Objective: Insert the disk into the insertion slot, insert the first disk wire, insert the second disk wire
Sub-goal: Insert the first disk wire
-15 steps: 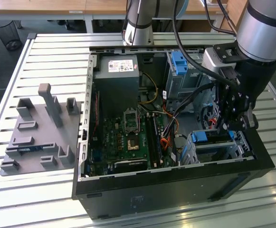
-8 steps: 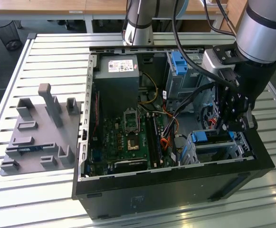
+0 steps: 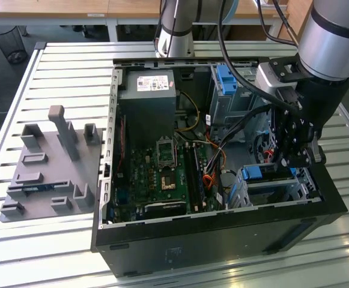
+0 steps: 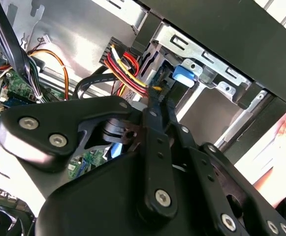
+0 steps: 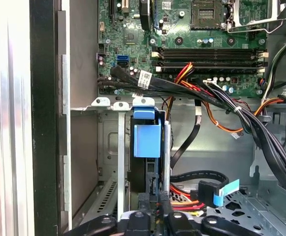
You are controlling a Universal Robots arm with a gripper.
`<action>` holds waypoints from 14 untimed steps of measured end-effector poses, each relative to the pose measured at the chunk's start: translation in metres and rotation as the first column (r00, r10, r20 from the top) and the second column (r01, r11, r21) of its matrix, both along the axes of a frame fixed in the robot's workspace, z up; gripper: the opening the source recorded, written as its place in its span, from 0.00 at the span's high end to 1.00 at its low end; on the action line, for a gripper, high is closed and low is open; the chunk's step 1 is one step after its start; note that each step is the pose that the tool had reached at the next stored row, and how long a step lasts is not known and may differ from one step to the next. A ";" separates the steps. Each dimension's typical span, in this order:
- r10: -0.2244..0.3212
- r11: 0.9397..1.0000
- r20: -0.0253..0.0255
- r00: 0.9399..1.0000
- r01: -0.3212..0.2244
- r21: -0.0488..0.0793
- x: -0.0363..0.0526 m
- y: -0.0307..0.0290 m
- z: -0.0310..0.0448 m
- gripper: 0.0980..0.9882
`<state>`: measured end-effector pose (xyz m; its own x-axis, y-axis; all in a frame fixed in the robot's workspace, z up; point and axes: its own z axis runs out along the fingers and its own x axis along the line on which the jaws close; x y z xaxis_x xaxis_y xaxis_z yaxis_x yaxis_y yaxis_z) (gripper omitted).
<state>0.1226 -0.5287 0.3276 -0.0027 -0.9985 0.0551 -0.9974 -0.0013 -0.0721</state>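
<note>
I've got the disk (image 5: 146,140), blue-framed, seated in the insertion slot (image 3: 303,186), long axis running toward the motherboard (image 5: 182,29), blue tab end nearest it; fingers (image 4: 158,123) clenched together at its other end.

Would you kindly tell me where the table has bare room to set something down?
The slatted table is bare beyond the grey fixture and in front of it, at the exterior view's left of the computer case. Inside the case, cables crowd the space around the disk.
</note>
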 end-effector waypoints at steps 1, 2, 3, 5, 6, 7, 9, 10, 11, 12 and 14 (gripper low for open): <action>0.000 1.000 0.000 1.000 0.000 0.000 0.0000 0.0000 0.0000 0.91; 0.000 1.000 0.000 1.000 0.000 0.000 0.0000 0.0000 0.0000 0.84; 0.000 1.000 0.000 1.000 0.000 0.000 0.0000 0.0000 0.0000 0.84; 0.000 1.000 0.000 1.000 0.000 0.000 0.0000 0.0000 0.0000 0.84; 0.000 1.000 0.000 1.000 0.000 0.000 0.0000 0.0000 0.0001 0.84; 0.000 1.000 0.000 1.000 0.000 0.000 0.0000 0.0000 0.0003 0.84; 0.000 1.000 0.000 1.000 0.000 0.000 0.0000 0.0000 0.0019 0.84; 0.000 1.000 0.000 1.000 0.000 0.000 0.0000 0.0000 0.0030 0.84; 0.000 1.000 0.000 1.000 0.000 0.000 0.0000 0.0000 0.0044 0.84; 0.000 1.000 0.000 1.000 0.000 0.000 0.0000 0.0000 0.0057 0.84; 0.000 1.000 -0.001 1.000 0.000 0.000 0.0001 0.0000 0.0083 0.84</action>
